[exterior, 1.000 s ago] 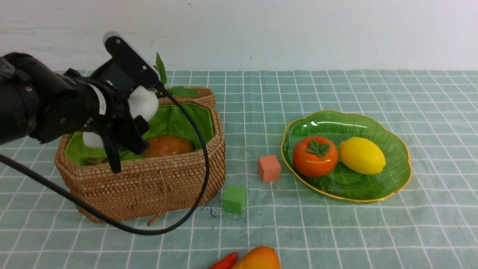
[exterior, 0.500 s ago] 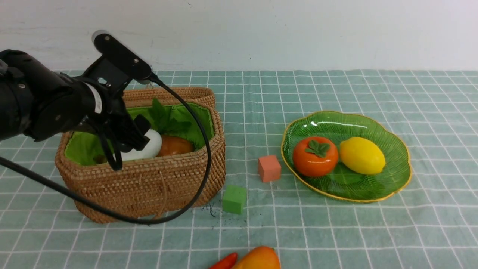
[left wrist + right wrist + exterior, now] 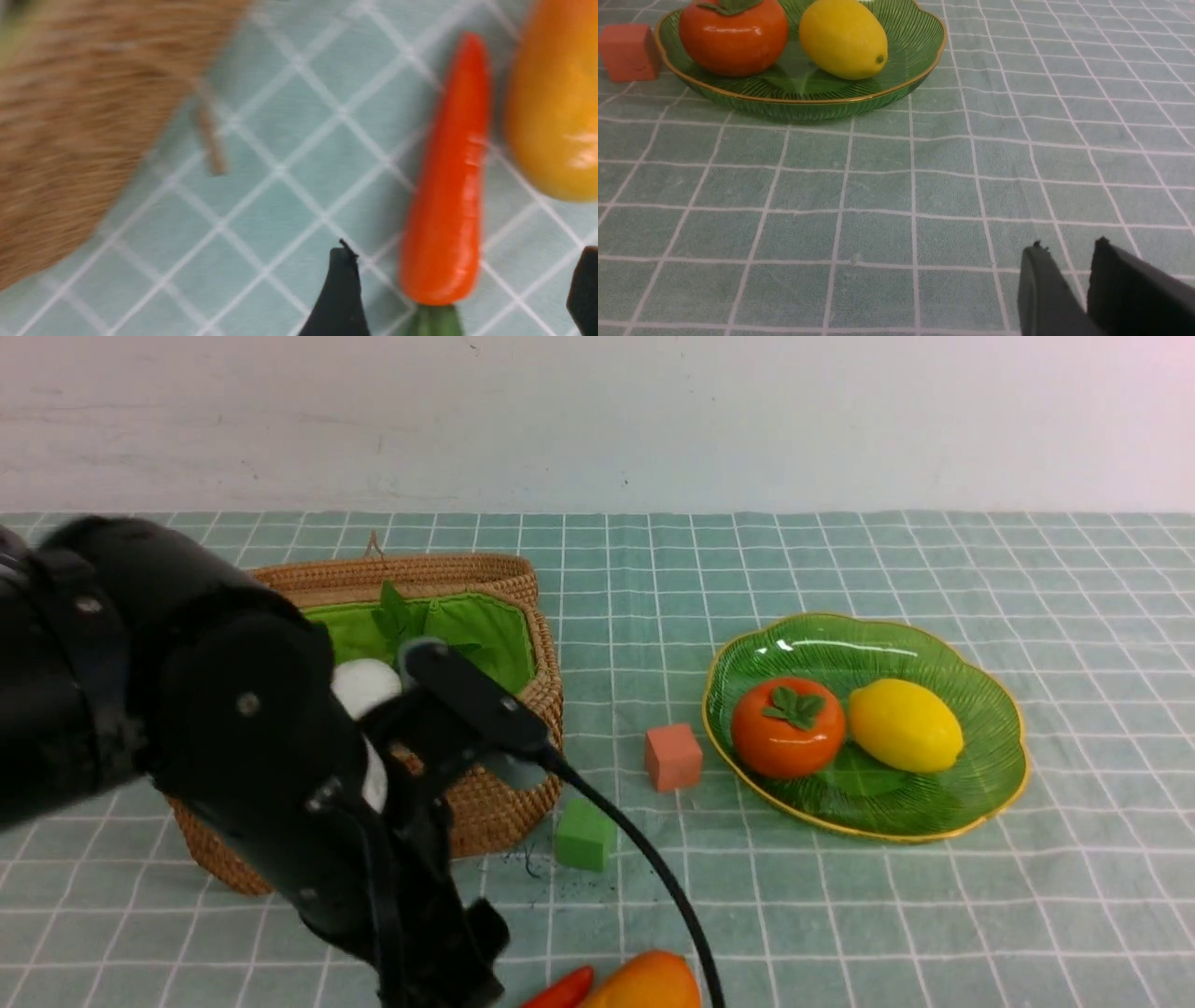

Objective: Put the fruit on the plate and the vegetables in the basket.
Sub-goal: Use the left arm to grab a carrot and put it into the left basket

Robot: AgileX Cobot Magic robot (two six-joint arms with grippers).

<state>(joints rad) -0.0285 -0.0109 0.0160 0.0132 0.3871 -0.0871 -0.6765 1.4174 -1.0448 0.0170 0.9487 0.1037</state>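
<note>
The white radish (image 3: 367, 685) with green leaves lies in the wicker basket (image 3: 509, 581), partly behind my left arm. My left gripper (image 3: 448, 980) hangs low at the near edge, open. In the left wrist view its fingers (image 3: 338, 298) stand wide on either side of the stem end of the red-orange pepper (image 3: 444, 186), not touching it. The mango (image 3: 556, 102) lies right beside the pepper. The persimmon (image 3: 787, 726) and the lemon (image 3: 904, 724) sit on the green plate (image 3: 1004, 784). My right gripper (image 3: 1066, 249) hovers over bare cloth near the plate, a narrow gap between its fingers, holding nothing.
A salmon cube (image 3: 673, 756) sits between basket and plate. A green cube (image 3: 585, 833) lies by the basket's near right corner. The left arm's black cable (image 3: 653, 868) trails across the cloth. The basket's string loop (image 3: 210, 140) hangs near the pepper.
The left gripper let the radish down into the basket, then swung back toward the near edge and now hangs over the pepper. Plate and fruit have not moved.
</note>
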